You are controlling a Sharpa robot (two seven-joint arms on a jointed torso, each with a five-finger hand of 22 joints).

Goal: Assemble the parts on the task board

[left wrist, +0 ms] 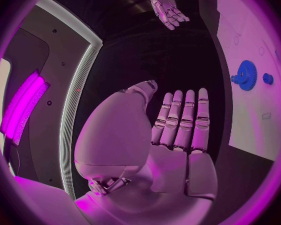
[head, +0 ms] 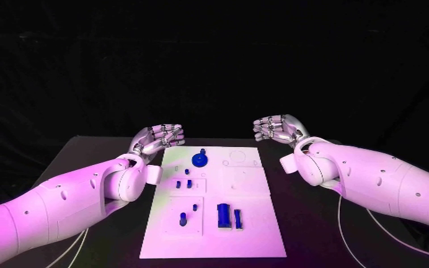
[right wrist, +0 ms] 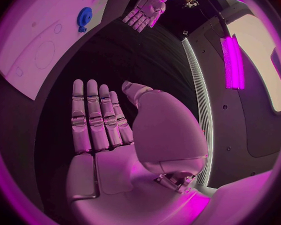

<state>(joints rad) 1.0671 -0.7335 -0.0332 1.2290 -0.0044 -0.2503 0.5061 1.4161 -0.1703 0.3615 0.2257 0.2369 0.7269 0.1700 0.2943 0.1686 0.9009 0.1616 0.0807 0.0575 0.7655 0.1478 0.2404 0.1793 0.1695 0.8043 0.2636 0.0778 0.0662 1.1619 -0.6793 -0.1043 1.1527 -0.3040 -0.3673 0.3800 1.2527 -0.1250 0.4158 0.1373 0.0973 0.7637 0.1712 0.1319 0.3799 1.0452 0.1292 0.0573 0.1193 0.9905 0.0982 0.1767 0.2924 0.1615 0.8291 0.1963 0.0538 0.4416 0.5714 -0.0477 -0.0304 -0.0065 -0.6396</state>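
The black counter (head: 98, 156) carries the white task board (head: 255, 218) at its middle, lying flat and running lengthwise away from the robot. To either side of the board's far end an arm reaches in. The left robot hand (head: 157, 138) hovers beside the board's far left corner, palm facing back toward the robot, fingers straight and slightly apart, holding nothing; its wrist view shows the flat palm and the fingers (left wrist: 185, 116) laid side by side over the dark counter. The right robot hand (head: 279, 128) hovers just past the far right corner, likewise spread and empty, its fingers (right wrist: 93, 115) extended together above the counter.

On the board, the blue gear (head: 200, 157) sits near the far left corner, well clear of both hands, with a small blue knob just beside it in the left wrist view. Nearer the robot, a blue block (head: 222, 215) lies beside a slimmer blue bar (head: 238, 219). Left of these lies a small blue peg (head: 183, 221), and further up two short blue pins (head: 183, 184) stand side by side.
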